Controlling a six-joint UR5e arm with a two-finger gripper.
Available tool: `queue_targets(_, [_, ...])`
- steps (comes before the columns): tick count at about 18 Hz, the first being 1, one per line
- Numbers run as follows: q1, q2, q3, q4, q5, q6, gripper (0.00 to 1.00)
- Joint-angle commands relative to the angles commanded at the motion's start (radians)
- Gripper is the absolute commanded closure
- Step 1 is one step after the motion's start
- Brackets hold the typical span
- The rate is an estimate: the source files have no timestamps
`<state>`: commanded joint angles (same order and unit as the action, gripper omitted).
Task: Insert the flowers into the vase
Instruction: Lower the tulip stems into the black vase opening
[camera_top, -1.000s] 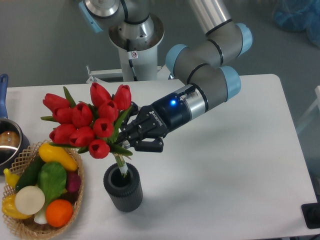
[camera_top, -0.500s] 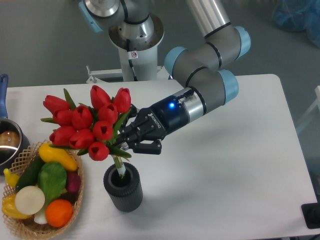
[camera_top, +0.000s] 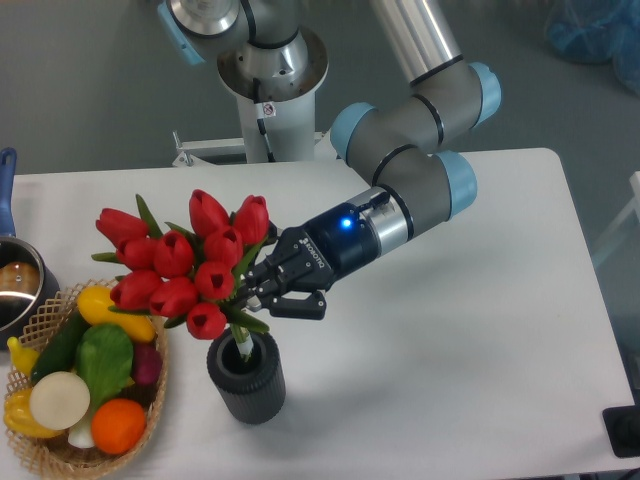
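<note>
The gripper (camera_top: 268, 287) is clamping the flowers (camera_top: 190, 265) by their leafy stems, holding them tilted over the vase (camera_top: 246, 381) on the worktop (camera_top: 450, 370), stem ends dipping into its mouth.

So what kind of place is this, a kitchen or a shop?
More likely a robot test lab: an arm bolted by a bare white table, its fingers holding red tulips over a vase, beside a basket of toy-like vegetables.

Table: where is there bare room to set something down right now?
The table is bare to the picture's right of the vase, and along the far edge above the flowers. Picture-left is crowded: basket, pot, with flowers overhanging.
</note>
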<state>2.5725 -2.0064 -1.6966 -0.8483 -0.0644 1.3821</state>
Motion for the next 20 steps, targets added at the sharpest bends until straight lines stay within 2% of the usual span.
queue_targets(12, [-0.002,-0.026,0.012,0.002,0.009,0.002,0.91])
queue_targets(20, [-0.015,-0.026,-0.018,0.002,0.011,0.0,0.91])
